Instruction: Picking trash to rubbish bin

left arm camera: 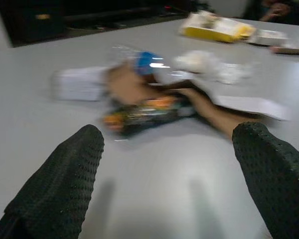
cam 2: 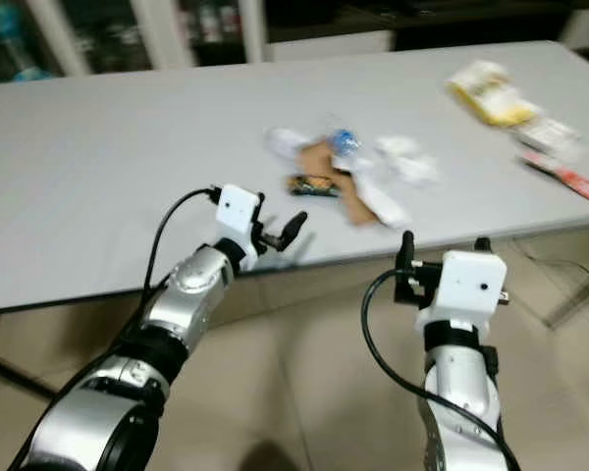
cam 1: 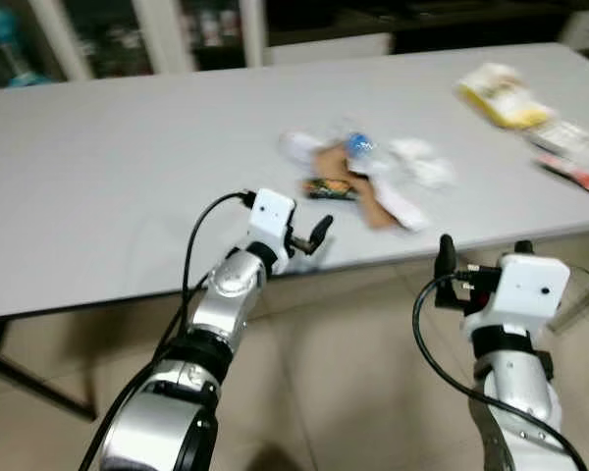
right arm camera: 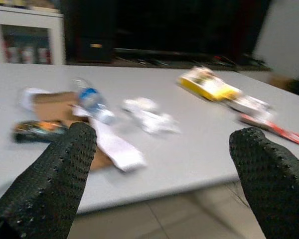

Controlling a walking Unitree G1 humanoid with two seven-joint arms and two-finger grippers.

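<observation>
The robot stands at the near edge of a long grey table (cam 1: 108,177), both arms raised toward a loose heap of trash lying a little way in from that edge. The left gripper (cam 1: 309,238) hovers just over the table's near rim, its two black fingers (left arm camera: 60,184) spread wide with nothing between them; straight ahead of those open jaws, still apart from them, lies a dark snack wrapper (left arm camera: 144,112) with orange print, flat on the tabletop. Just beyond the wrapper sits a torn piece of brown cardboard (cam 1: 339,167), and against it a clear plastic bottle with a blue label (cam 1: 361,147) lies on its side. A white strip of paper (cam 1: 401,204) runs out from under the cardboard toward the table edge, and a crumpled white tissue (cam 1: 420,162) rests beside the bottle, on the side nearer the right arm. The right gripper (cam 1: 483,257) is held higher, off the table and over the tiled floor (cam 1: 353,363), its fingers (right arm camera: 50,184) also standing wide apart and empty; the heap is ahead of it and slightly to its left. Farther off, past the right jaws, a yellow packet (cam 1: 501,95) lies near the far corner, with a white and red package (cam 1: 569,152) close beside it by the table's end.
</observation>
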